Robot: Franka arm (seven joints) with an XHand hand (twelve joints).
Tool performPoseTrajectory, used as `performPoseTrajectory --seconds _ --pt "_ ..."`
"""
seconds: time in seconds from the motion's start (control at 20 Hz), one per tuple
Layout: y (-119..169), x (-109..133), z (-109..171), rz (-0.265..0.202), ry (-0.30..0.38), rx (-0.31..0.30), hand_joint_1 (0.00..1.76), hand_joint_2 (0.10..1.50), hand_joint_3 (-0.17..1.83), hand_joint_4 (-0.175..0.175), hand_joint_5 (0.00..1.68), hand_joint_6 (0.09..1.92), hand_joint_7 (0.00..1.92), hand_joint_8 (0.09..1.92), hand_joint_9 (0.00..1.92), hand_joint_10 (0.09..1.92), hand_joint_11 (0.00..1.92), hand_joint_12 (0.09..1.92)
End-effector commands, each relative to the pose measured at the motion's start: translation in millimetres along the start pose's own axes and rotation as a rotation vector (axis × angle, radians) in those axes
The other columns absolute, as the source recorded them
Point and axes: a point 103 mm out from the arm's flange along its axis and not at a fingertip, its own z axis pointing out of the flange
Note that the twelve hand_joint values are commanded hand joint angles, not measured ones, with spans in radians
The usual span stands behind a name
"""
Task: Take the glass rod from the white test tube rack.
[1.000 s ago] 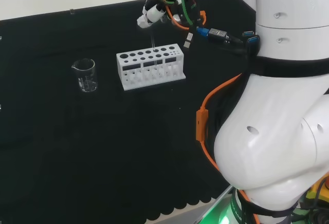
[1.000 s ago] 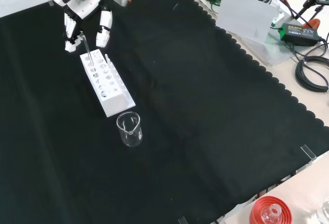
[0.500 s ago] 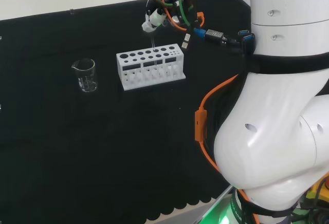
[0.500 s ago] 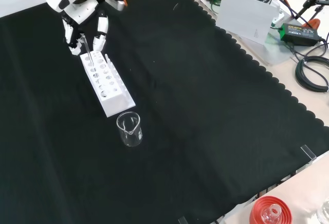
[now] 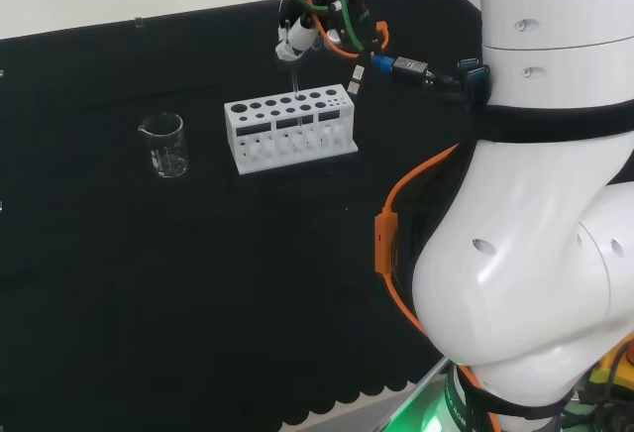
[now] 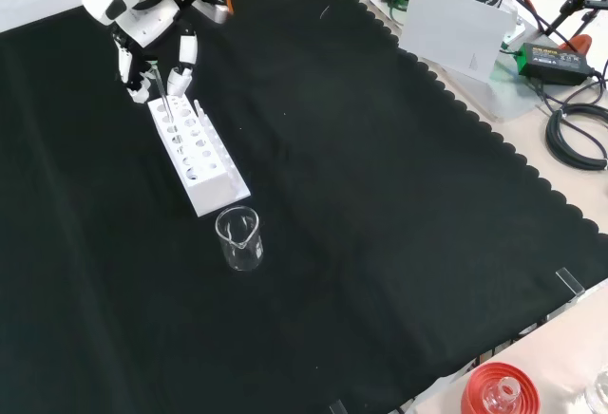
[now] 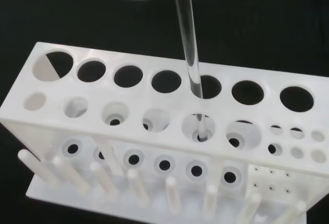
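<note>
No text, label, number or sign can be read on anything in these views. The white plastic test tube rack [image 7: 154,126] carries no markings, and the clear glass beaker [image 6: 238,237] shows no legible graduations or print.

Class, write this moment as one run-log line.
hand: closing round rod top | glass rod: upright in rack hole | white test tube rack: on cloth | beaker: untouched
</note>
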Motion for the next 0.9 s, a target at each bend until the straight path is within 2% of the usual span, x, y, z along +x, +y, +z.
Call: performPoseTrajectory --seconds 0.05,0.25,0.4,0.5,0.6,0.9 --pt "1.7 2.1 -0.1 0.008 0.004 -0.004 0.97 0.79 0.43 -0.172 0.82 0.65 0.91 0.73 1.31 0.50 1.35 0.98" --pt "2.4 2.7 -1.4 0.013 -0.006 -0.005 1.00 0.77 0.47 -0.175 0.88 0.63 0.92 0.73 1.34 0.47 1.40 0.93" --pt "1.9 3.1 -3.8 0.015 0.000 -0.032 1.04 0.75 0.50 -0.175 0.95 0.61 0.98 0.72 1.41 0.42 1.50 0.84" --pt "2.2 3.4 -4.6 0.015 0.013 -0.048 1.13 0.90 0.29 -0.175 1.05 0.74 1.08 0.70 1.47 0.37 1.58 0.77" --pt "2.7 3.9 -4.6 0.014 0.012 -0.061 1.17 0.98 0.13 -0.175 1.11 0.76 1.17 0.66 1.52 0.31 1.62 0.71" --pt "4.5 6.0 -4.8 0.019 0.003 -0.074 1.19 1.02 0.02 -0.175 1.15 0.72 1.31 0.57 1.63 0.18 1.70 0.60"
